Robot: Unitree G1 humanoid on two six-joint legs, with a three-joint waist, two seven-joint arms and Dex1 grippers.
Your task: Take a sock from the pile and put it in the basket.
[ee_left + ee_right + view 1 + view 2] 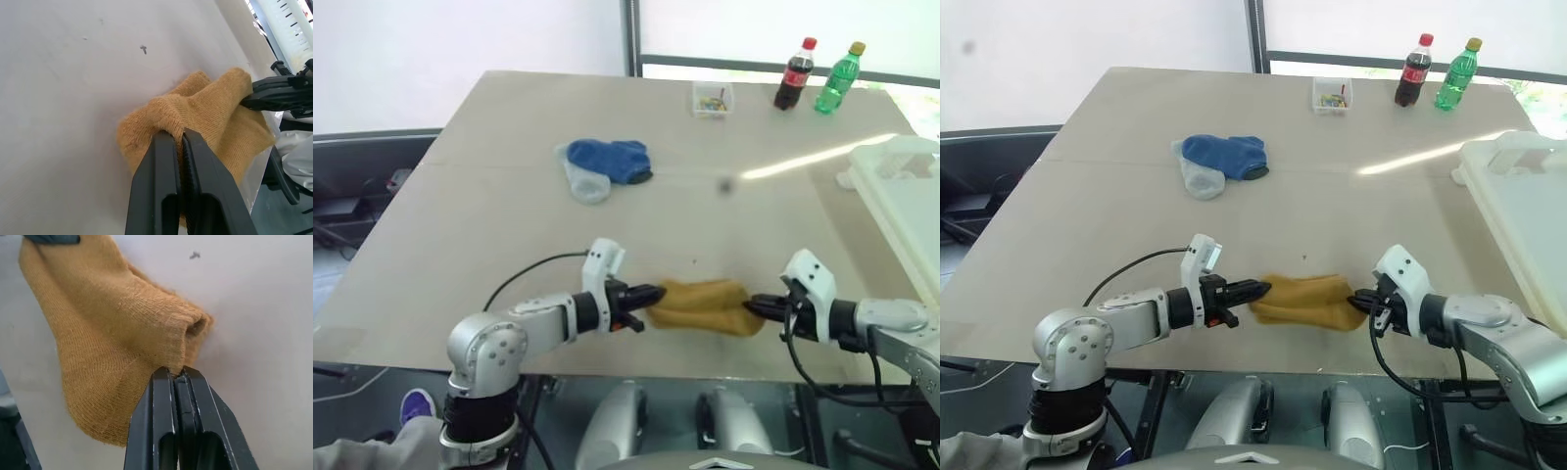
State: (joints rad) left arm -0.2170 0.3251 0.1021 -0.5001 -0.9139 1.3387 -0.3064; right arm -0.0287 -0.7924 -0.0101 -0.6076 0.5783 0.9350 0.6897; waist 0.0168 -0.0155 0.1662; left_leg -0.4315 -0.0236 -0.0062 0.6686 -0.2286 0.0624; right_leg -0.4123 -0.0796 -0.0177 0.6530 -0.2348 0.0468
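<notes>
The basket (901, 186) is cut off by the right edge, its inside unseen. The coloured bits in the small clear box (713, 99) are too small to tell. The blue socks (609, 159) cover part of the pale sock (584, 186).

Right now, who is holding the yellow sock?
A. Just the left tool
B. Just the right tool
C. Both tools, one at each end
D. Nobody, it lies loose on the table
C: the left tool is pinched shut on one end of the yellow sock and the right tool is pinched shut on the other end, with the sock stretched between them near the table's front edge.
</notes>
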